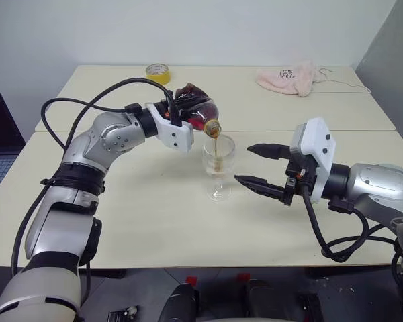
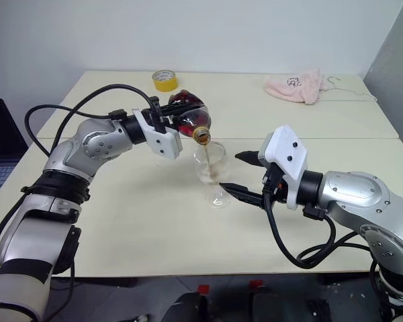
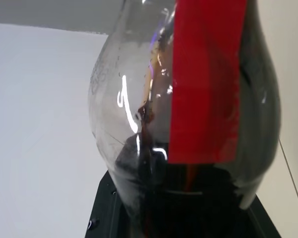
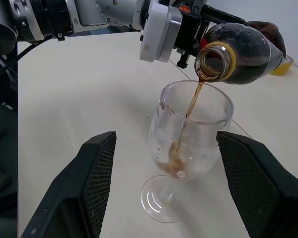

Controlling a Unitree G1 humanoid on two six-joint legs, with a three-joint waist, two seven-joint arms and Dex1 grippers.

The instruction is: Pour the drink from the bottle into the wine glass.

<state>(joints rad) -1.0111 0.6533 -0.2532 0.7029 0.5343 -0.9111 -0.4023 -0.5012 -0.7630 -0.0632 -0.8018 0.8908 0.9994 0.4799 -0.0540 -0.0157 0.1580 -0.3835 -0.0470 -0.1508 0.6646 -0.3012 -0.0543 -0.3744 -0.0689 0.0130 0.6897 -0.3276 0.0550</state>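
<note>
While the left gripper (image 1: 181,117) is clamped tight on the bottle (image 1: 196,106), we see the bottle tipped over with its open mouth hanging just above the rim of the wine glass (image 1: 219,164), and a thin stream of the drink (image 4: 191,106) falling into the bowl, where a small brown pool has gathered at the bottom. The glass stands upright on its foot near the middle of the desk (image 1: 141,221), a little nearer the front edge than the far one. Our right gripper (image 1: 258,166) sits at the glass's right side with its two black fingers spread wide; in the right wrist view the glass stands between them, apart from both pads, held by neither. The front half of the desk to the left of the glass is bare, and so is the strip between glass and front edge. Near the far edge we see a yellow tape roll (image 1: 158,72), and toward the far right corner a pink cloth (image 1: 287,78), both well apart from the glass.
</note>
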